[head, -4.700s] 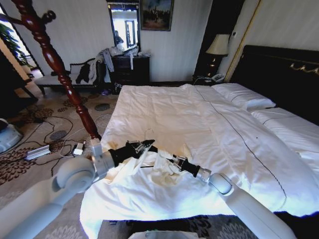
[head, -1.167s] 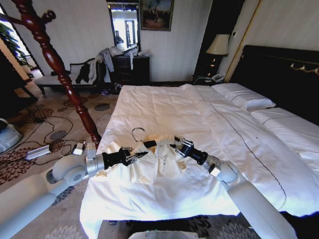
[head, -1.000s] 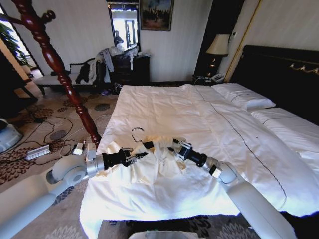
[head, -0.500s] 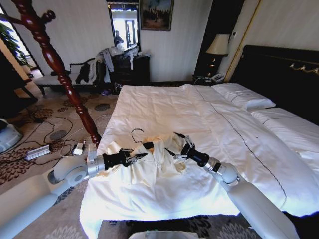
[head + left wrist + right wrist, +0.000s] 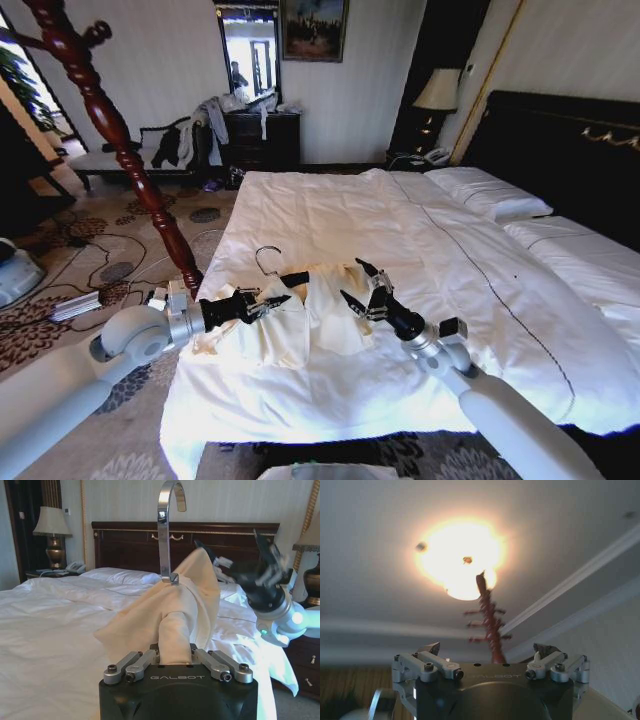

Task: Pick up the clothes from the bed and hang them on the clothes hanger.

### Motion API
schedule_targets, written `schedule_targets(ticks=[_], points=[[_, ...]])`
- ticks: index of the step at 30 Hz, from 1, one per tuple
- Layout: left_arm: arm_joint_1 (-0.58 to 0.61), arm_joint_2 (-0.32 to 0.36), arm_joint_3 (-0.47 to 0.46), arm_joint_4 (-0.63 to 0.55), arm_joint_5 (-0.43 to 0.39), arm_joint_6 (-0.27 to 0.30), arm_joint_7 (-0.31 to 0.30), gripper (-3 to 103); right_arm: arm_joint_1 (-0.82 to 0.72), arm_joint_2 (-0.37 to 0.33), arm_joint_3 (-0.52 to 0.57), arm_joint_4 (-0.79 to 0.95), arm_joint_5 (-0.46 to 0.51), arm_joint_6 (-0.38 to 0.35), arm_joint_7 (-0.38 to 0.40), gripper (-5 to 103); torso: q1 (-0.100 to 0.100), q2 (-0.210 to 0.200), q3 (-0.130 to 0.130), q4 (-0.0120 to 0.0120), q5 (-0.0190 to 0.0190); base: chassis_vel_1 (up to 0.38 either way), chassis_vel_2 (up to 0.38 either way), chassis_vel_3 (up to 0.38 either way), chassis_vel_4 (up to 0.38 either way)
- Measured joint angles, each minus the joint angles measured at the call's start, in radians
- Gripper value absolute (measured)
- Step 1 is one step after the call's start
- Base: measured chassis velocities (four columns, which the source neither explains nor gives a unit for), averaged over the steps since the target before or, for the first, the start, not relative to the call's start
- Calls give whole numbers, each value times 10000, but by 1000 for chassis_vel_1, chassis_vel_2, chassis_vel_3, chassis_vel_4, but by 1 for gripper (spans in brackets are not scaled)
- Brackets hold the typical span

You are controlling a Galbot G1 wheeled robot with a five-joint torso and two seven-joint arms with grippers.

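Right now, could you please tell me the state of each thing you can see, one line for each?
clothes: draped over the hanger, lower part lying on the bed.
clothes hanger: inside the garment, silver hook upright.
left gripper: shut on the clothes and hanger.
right gripper: open, holding nothing, beside the garment.
bed: made, white duvet mostly smooth.

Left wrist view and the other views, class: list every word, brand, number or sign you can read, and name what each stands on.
"GALBOT": on the black housing of the left end effector, which grips the cream garment on the hanger.
A similar mark on the right end effector housing is too blurred to read.
Head view: no legible text.
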Motion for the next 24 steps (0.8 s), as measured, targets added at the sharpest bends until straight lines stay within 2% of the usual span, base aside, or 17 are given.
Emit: schedule_targets(ticks=[1, 2, 6, 7, 11, 12, 17, 24], points=[[69, -34, -50, -22, 31, -1, 0, 18, 35, 22, -72, 177, 362, -53, 373, 100, 0, 0, 0, -1, 0, 0, 0, 0, 0], [69, -34, -50, -22, 31, -1, 0, 18, 35, 22, -72, 177, 362, -53, 373, 100, 0, 0, 0, -1, 0, 0, 0, 0, 0], [338, -120, -185, -157, 140, -4, 4, 18, 276, 134, -123, 438, 976, -152, 1852, 100, -1, 0, 0, 0, 0, 0, 0, 0, 0], [338, -120, -185, -157, 140, -4, 4, 18, 276, 134, -123, 438, 976, -152, 1852, 100, -1, 0, 0, 0, 0, 0, 0, 0, 0], [627, -154, -207, -547, 222, -10, 62, 18, 512, 212, 80, 392, 1168, -170, 3503, 100, -1, 0, 0, 0, 2, 0, 0, 0, 0], [627, -154, -207, -547, 222, -10, 62, 18, 512, 212, 80, 392, 1168, -170, 3503, 100, -1, 0, 0, 0, 2, 0, 0, 0, 0], [949, -353, -546, -832, 244, -36, 128, 18, 642, 173, 416, 541, 2062, -396, 4481, 100, 0, 0, 0, -1, 2, 0, 0, 0, 0], [1355, -805, -998, -816, 370, -65, 185, 18, 656, 118, 635, 1219, 3196, -780, 5081, 100, -1, 0, 0, 0, 1, 0, 0, 0, 0]])
